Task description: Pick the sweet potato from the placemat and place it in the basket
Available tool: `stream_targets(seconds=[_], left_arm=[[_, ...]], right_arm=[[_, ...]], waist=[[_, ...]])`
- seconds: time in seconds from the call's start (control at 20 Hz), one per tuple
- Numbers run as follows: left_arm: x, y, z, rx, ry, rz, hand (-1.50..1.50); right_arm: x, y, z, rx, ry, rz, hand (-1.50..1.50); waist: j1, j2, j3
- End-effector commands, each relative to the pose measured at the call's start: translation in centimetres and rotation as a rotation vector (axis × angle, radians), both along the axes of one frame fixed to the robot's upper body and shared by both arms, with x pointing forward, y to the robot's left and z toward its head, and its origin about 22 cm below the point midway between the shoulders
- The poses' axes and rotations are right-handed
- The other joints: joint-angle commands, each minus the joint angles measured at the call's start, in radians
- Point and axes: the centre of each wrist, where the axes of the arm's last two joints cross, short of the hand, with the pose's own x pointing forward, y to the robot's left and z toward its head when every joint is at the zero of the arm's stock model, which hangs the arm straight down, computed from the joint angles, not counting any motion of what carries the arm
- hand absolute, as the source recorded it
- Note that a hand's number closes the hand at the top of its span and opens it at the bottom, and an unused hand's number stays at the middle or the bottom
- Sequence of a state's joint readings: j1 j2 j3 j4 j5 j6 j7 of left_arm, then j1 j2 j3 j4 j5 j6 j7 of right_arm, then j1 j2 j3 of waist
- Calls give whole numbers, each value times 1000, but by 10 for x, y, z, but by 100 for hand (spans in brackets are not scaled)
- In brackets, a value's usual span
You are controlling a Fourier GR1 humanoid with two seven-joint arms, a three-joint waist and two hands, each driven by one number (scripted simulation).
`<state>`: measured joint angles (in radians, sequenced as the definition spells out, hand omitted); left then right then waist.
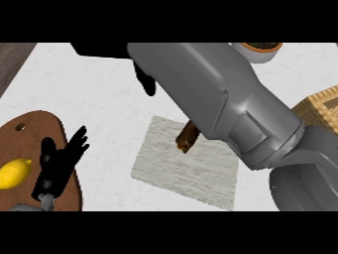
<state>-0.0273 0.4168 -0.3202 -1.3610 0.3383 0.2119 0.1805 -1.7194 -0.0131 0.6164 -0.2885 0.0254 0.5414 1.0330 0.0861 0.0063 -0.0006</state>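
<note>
Sweet potato [189,137] shows only as a brown sliver on the pale woven placemat [179,168], its upper part hidden under the big grey right forearm [223,99] that crosses the view from lower right to upper left. The placemat lies tilted on a white, lightly speckled table [91,84], and dark wood flooring shows past the table's corners at upper left and upper right. The right robot hand [145,82] is at the far end of that forearm, near the top of the view; only a dark finger shape is visible, and whether it is open or closed cannot be told. The wicker basket [332,106] sits at the right edge, partly cut off and partly behind the arm. At lower left a brown wooden cutting board [10,144] carries a yellow lemon [13,173]. The left robot hand [58,161] rests over the board just beside the lemon, fingers straight and spread, holding nothing. A white bowl [259,51] with dark contents peeks out at the top behind the forearm.
</note>
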Motion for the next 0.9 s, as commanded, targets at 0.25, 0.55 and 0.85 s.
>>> stream_targets(seconds=[0.25, 0.55, 0.85], left_arm=[[-15, -8, -18, 5, 83, 24, 0], [-18, 12, -16, 19, 83, 35, 0], [-29, 19, -19, 0, 85, 37, 0]], right_arm=[[-2, 1, -27, -125, 89, -82, -150], [-8, 0, -59, -102, 61, -71, -150], [-14, -11, -106, -105, 85, -85, -150]], waist=[[0, 5, -4], [-15, 2, -3], [-26, 0, -2]])
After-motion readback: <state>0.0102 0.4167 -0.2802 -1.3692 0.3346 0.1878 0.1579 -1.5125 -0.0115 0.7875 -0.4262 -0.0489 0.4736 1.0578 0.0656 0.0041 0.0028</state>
